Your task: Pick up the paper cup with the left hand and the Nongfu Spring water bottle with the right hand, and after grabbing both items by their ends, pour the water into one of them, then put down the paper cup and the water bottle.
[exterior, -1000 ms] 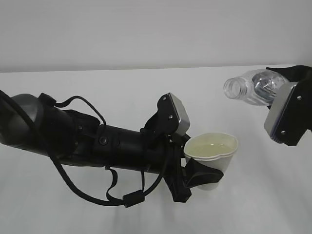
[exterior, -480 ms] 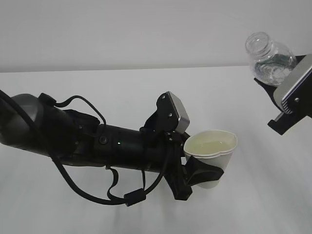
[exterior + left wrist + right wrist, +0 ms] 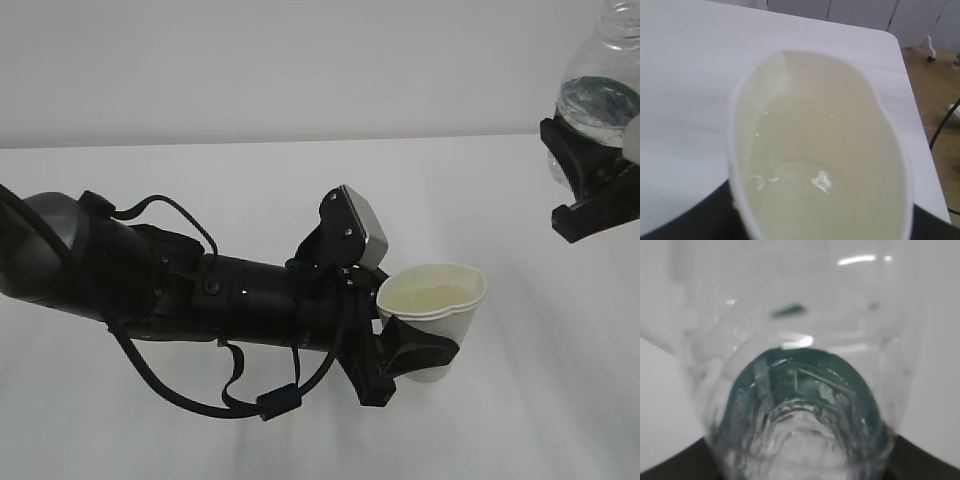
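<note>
The left hand [image 3: 405, 345] pinches the water-filled paper cup [image 3: 432, 318] above the tabletop [image 3: 200, 180] near its front edge, squeezing the rim oval, so I fear spilling when lowering, while the right hand [image 3: 590, 190] clamps the upright bottle [image 3: 600, 85] over the right edge.

We see the left hand [image 3: 405, 340], matte black with looped black cables and a screwed grey square plate; the right hand [image 3: 598, 190] shows black jaws.
</note>
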Robot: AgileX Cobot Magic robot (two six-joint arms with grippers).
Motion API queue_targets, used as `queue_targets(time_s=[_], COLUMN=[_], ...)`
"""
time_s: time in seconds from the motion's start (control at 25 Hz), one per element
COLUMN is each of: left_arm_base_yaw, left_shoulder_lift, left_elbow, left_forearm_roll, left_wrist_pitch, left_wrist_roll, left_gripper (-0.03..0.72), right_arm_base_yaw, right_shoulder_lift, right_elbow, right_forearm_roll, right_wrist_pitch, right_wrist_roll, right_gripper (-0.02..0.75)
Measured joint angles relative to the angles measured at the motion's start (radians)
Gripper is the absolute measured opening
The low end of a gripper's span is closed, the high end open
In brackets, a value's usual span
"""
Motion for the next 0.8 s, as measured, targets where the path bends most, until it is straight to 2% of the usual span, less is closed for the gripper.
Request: queue_targets(time_s=[0.56,0.8], left_arm_base_yaw=[0.000,0.000], left_shoulder_lift=[0.000,0.000], left_elbow=[0.000,0.000], left_forearm_roll=[-0.007,-0.010], left_wrist_pitch=[0.000,0.000], left_wrist_roll=[0.000,0.000], left_gripper=[0.386,0.385], right_arm_base_yaw=[0.000,0.000], right_shoulder_lift=[0.000,0.065], right_elbow=[0.000,0.000], right_forearm_roll=[0.128,0.165], right_wrist_pitch=[-0.038,-0.142], right_wrist_roll=[0.207,0.282], right_gripper=[0.385,0.385])
